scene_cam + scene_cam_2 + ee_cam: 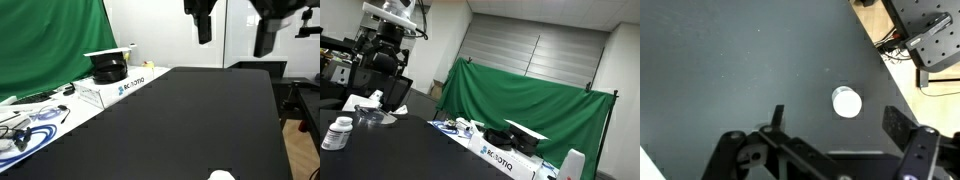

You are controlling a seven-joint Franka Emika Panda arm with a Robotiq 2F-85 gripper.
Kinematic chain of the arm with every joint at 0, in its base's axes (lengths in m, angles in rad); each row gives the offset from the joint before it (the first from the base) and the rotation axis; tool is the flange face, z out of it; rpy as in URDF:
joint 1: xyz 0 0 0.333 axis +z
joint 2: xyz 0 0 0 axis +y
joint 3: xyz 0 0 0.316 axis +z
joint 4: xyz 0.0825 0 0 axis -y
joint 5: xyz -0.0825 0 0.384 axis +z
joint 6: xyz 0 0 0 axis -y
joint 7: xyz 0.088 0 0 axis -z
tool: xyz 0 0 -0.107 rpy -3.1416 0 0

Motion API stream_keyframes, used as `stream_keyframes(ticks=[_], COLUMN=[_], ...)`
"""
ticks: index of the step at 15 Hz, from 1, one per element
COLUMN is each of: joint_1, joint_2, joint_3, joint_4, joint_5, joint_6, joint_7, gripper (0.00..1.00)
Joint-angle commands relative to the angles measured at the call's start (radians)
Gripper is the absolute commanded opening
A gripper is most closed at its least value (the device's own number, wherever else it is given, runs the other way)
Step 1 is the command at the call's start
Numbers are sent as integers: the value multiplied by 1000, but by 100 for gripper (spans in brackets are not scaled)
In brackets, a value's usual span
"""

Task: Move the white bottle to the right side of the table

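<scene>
The white bottle (pixel 846 102) stands upright on the black table (pixel 730 70); the wrist view shows its white cap from above. It also shows at the bottom edge of an exterior view (pixel 222 176) and at the left of an exterior view (pixel 337 133), where its dark label band is visible. My gripper (pixel 838 120) is open and empty, well above the table. The bottle lies between the lines of the two fingers, nearer the right one. In an exterior view the fingers (pixel 233 46) hang high above the bottle.
A white box with a blue logo (pixel 125 85) with black gear on it stands beside a green curtain (pixel 50 40). Cables lie on a white bench (pixel 30 125). The table's edge (pixel 880 60) is close to the bottle, with a metal stand (pixel 930 40) beyond. The robot arm (pixel 388 35) rises at the table's end.
</scene>
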Motion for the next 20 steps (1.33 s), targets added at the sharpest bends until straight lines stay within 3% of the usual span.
stream_keyframes(ticks=[1, 8, 13, 17, 20], joint_1=[12, 28, -14, -38, -38], joint_2=[3, 12, 76, 173, 243], joint_3=[8, 18, -1, -33, -20], joint_4=[2, 3, -19, -9, 4], joint_5=[18, 34, -75, -19, 20], joint_6=[-20, -43, 153, 273, 318], joint_7=[-10, -24, -41, -100, -119], gripper=[100, 100, 100, 100, 100])
